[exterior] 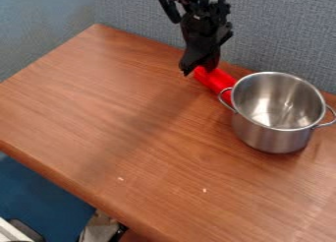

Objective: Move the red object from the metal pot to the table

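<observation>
The black pincer [197, 63] points steeply down near the back edge of the wooden desk [118, 118], its fingers together and clamped on the upper-left end of the red block [218, 82]. The block is outside the steel pot [276, 113], slanting down-right until its lower end sits just beside 1 of the pot's 2 handles. Whether it rests on the desk cannot be told.

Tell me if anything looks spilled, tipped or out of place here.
Nothing stands out. The metal pot stands upright and empty on the table; the red block is just outside it by a handle, with the gripper shut on its far end.
</observation>
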`<state>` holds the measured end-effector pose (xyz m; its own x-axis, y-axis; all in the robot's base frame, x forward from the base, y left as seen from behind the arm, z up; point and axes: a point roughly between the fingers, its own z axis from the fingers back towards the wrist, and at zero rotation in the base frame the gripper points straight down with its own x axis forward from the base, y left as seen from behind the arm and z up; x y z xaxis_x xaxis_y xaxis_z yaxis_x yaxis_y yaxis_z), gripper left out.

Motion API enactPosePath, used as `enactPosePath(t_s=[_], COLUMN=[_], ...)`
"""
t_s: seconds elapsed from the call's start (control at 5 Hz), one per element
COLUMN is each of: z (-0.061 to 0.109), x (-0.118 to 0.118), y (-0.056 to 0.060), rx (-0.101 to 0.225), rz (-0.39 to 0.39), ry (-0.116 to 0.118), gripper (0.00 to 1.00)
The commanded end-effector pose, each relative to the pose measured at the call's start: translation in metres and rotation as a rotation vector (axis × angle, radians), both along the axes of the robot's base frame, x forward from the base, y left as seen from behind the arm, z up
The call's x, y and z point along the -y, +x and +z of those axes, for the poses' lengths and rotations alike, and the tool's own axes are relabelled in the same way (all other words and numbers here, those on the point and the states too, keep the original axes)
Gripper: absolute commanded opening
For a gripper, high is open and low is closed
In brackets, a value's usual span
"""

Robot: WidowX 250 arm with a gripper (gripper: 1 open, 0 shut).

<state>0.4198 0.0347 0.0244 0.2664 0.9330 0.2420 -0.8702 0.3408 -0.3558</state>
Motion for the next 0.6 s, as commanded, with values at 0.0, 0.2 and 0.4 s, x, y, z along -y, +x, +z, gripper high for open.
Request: enactPosePath(t_s=[0.0, 0.2, 0.4], z=[-0.081, -0.085, -0.079], x=[-0.005, 0.009, 0.012], y=[-0.045, -0.050, -0.055], rx=[-0.225, -0.238, -0.250], rz=[0.097, 0.074, 0.155], ry=[-0.032, -0.021, 0.008], gripper=[0.00, 1.00, 1.00])
